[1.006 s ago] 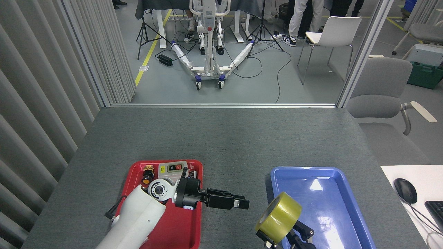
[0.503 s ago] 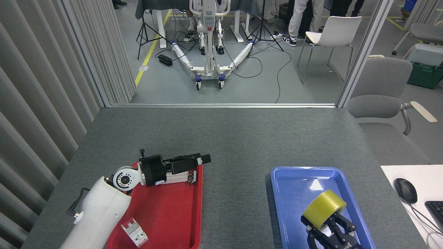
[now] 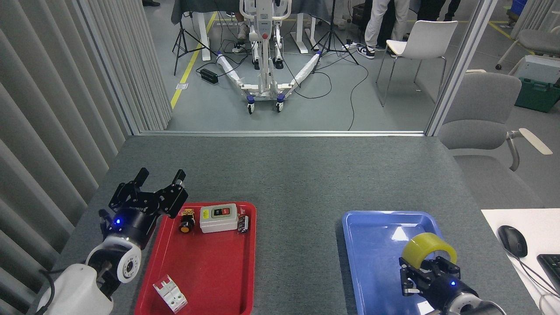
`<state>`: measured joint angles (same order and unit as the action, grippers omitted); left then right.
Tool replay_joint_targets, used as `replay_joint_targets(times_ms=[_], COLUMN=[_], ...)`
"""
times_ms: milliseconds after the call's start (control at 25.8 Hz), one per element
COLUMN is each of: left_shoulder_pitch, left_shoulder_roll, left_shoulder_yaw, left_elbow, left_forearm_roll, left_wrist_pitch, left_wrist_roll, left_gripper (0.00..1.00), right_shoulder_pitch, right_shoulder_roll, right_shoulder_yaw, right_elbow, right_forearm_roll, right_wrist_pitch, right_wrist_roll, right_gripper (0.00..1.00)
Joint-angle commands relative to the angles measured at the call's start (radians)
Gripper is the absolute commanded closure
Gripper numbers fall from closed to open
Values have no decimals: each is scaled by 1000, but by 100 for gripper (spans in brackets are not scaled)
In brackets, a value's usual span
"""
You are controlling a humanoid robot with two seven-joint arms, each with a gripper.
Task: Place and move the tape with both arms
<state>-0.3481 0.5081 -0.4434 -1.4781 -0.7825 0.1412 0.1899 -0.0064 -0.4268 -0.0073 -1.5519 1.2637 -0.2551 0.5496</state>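
While its arm runs off the bottom edge, the right hand (image 3: 425, 267) clamps the tape (image 3: 429, 248) over the blue tray (image 3: 372, 245) at the table's (image 3: 288, 175) near right corner, hiding the roll's underside. Farther back, the left hand (image 3: 159, 186) spreads open beside the red tray (image 3: 210, 271).

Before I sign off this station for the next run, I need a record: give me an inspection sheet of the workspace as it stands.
Surface: grey table, bare between the trays.
Job's things: tape over the blue tray, gripped by the right tool.
Clutter: red tray holds a switch box, a small button part and a white clip.
Grippers: left tool open, empty, beside the red tray; right tool shut on the tape.
Cables: black cable at the left arm; cables on the floor beyond.
Surroundings: grey chair, white chair, mouse, people's legs at the back.
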Motion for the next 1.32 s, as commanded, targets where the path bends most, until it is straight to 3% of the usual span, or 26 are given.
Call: replay_joint_targets(times_ms=[0,116,232,310,387,465,581,697,929,1006,1161,1277], left_shoulder_pitch=[107,184,279,337,340,344,350,348,348,347,344,337], left_shoulder_roll=[9,-62,-134,-137,-148,-181,-203,-206,-212,-217,-218,-212], left_shoulder_yaw=[6,118,233,276,289,336,402,407,413,416,414,413], left_elbow=[-45,-47,-91,-123,-119,-116,-117,-120,-106,-102,-108,-116], left_forearm_roll=[-181,-273,-282,-287,-327,-402,-408,-402,-239,-216,-219,-225], left_wrist_pitch=[107,107,103,95,48,-29,-104,-109,-100,-100,-117,-130], left_wrist_roll=[36,-41,-67,-67,-78,-89,-136,-199,-277,-277,-273,-254], left_gripper=[1,1,1,1,1,1,1,1,1,1,1,1], right_shoulder_pitch=[-43,-50,-53,-53,-52,-52,-52,-50,-35,-21,29,68], right_shoulder_roll=[-9,-21,-23,-23,-24,-24,-26,-27,-41,-41,-32,3], right_shoulder_yaw=[64,69,86,87,86,87,86,84,67,46,-16,-51], right_elbow=[29,29,30,38,39,39,38,32,9,6,6,6], right_forearm_roll=[-79,-139,-145,-142,-139,-138,-136,-136,-141,-141,-133,-86], right_wrist_pitch=[91,131,148,166,172,172,169,166,105,71,14,25], right_wrist_roll=[75,101,107,108,98,93,81,79,-13,-97,-418,-600], right_gripper=[100,99,91,65,25,1,1,1,0,1,1,1])
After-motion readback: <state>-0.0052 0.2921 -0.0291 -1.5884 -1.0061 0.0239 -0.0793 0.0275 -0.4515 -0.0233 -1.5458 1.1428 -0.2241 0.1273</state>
